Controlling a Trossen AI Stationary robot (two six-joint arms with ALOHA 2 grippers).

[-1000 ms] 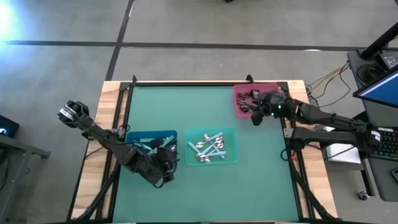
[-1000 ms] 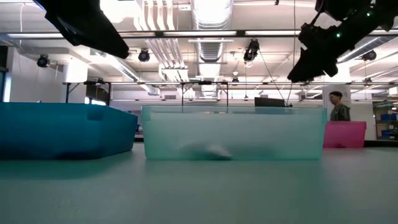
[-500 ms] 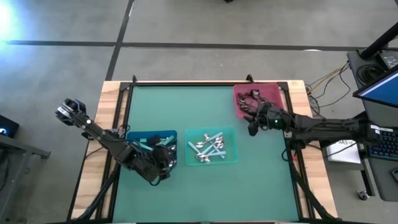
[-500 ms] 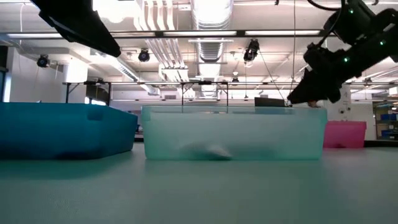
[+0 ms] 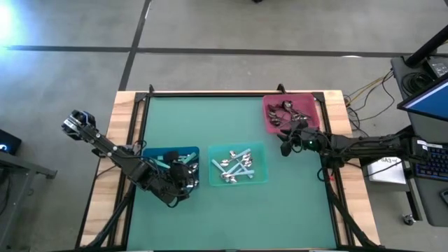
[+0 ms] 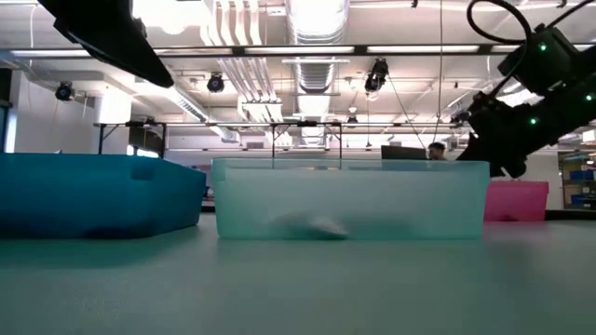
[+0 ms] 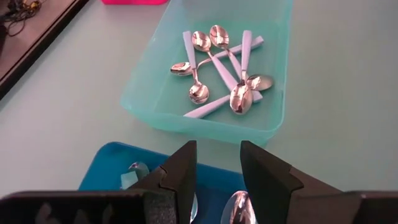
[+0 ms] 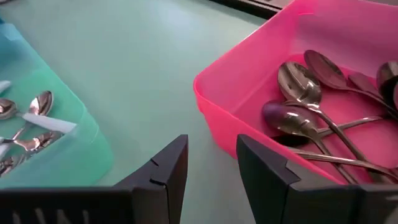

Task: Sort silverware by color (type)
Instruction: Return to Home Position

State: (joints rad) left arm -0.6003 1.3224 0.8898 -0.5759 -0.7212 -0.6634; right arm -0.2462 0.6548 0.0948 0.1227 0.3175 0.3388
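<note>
The left pincer hung over the near edge of the blue bin, having drawn back a touch. Its fingers stood slightly apart with nothing between them. Spoons with shiny bowls lay in that bin. Beside it, the teal bin held light-handled spoons, crossed in a loose pile. The right pincer had come off the pink bin and sunk beside its near corner, partly open and empty. Dark spoons lay heaped in the pink bin. No spoon showed loose on the table, so the sorting looked finished.
</note>
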